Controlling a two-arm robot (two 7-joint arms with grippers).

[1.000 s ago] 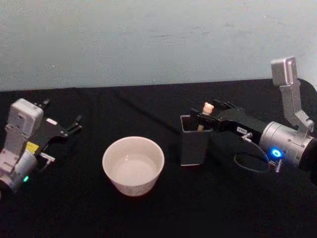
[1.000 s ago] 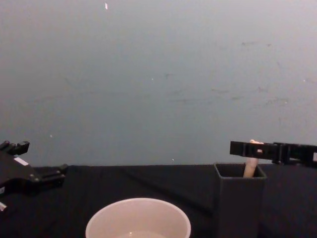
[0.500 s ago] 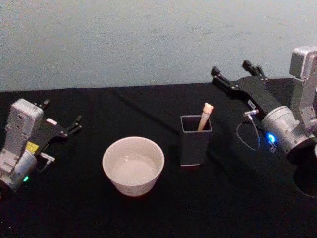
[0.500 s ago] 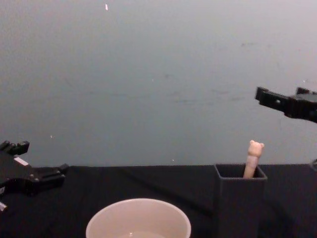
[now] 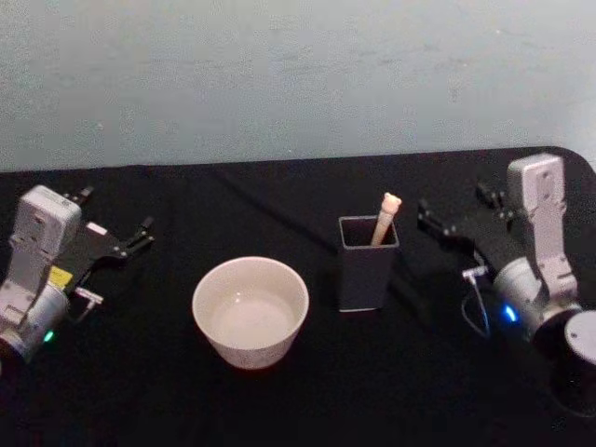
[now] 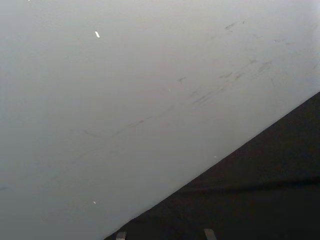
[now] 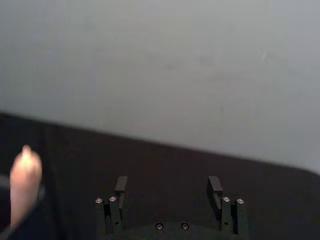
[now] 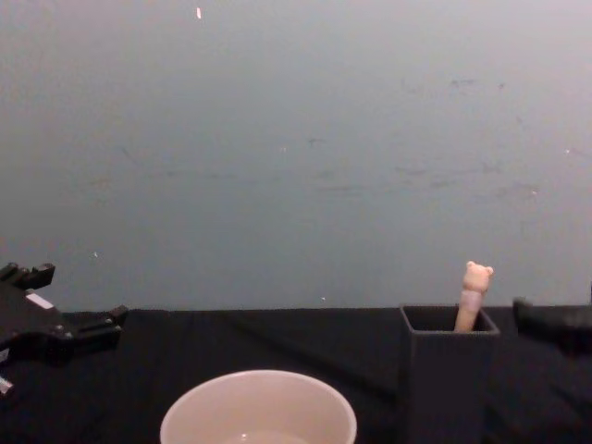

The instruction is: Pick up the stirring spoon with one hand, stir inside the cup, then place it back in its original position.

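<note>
Head view: black cloth-covered surface (image 5: 279,410) w/ everything on it. Biggest item is the wide round cream-white cup (image 5: 250,311), near the middle, looks like some clear liquid inside; probably ceramic, so stiff, fairly heavy, unlikely to shift when stirred. Just to its right, apart from it, stands the dark grey square holder (image 5: 367,263), upright. Slim stirring spoon with beige handle and tiny bear head (image 5: 386,218) sits in that holder, leaning a bit, bowl end hidden inside.

We judge the spoon light, rigid, thin, prob. smooth, so it could twist or slip in a pinch. Best hold: beige handle just below the bear head, above the holder rim, lifting straight up so the holder doesn't tip.

Right gripper (image 5: 456,222) hovers near the holder's right side, not touching the spoon, jaws spread and empty. Left gripper (image 5: 119,244) is parked far left, well apart from the cup, jaws apart too, holding nothing.
</note>
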